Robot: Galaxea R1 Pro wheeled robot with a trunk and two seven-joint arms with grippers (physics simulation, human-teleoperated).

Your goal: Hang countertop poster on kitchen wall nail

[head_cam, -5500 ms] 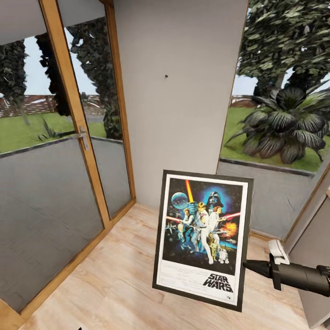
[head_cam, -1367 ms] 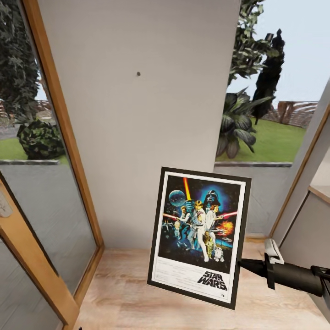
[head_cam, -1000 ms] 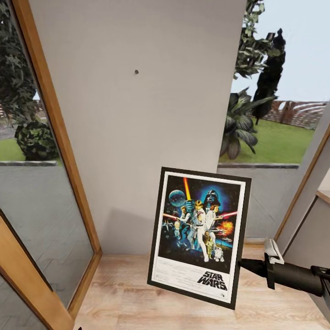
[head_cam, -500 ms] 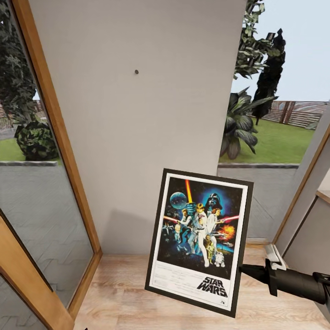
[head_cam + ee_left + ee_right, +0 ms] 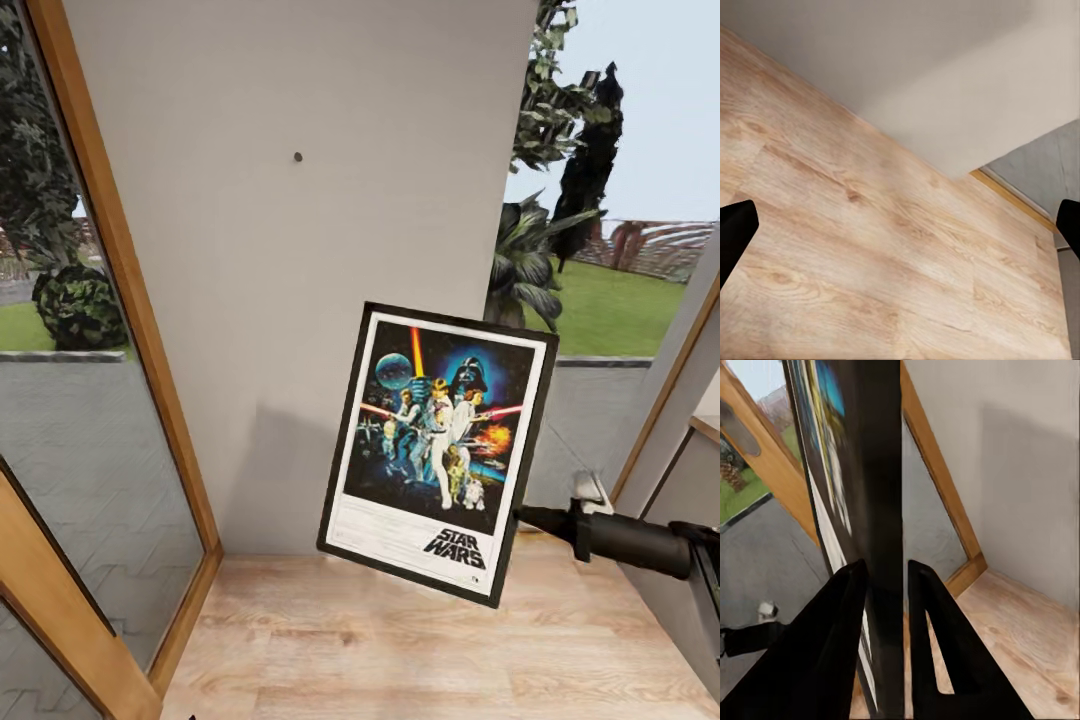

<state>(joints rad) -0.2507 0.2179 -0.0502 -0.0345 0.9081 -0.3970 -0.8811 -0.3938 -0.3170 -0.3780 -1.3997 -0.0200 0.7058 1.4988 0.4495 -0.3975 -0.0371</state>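
Observation:
The Star Wars poster point(image 5: 440, 448) hangs in the air, upright and slightly tilted, in front of a grey wall panel point(image 5: 300, 300). My right gripper point(image 5: 522, 515) is shut on its lower right edge, the dark arm reaching in from the right. In the right wrist view the poster's black edge point(image 5: 881, 510) runs between the two fingers point(image 5: 832, 637). A small dark wall nail point(image 5: 298, 157) sits high on the panel, up and left of the poster. In the left wrist view my left gripper point(image 5: 900, 232) is open over the wooden floor point(image 5: 870, 247), with nothing between its fingertips. The kitchen countertop is out of view.
A wood-framed glass door point(image 5: 100, 300) stands at the left. A window point(image 5: 610, 270) with garden plants lies to the right of the panel. A grey cabinet side point(image 5: 680, 520) stands at the far right. Light wooden floor point(image 5: 380, 640) lies below.
My right gripper has lifted the poster upward by a good part of its height; its top edge now stands nearer the nail. Over the earlier frames the camera came closer to the wall.

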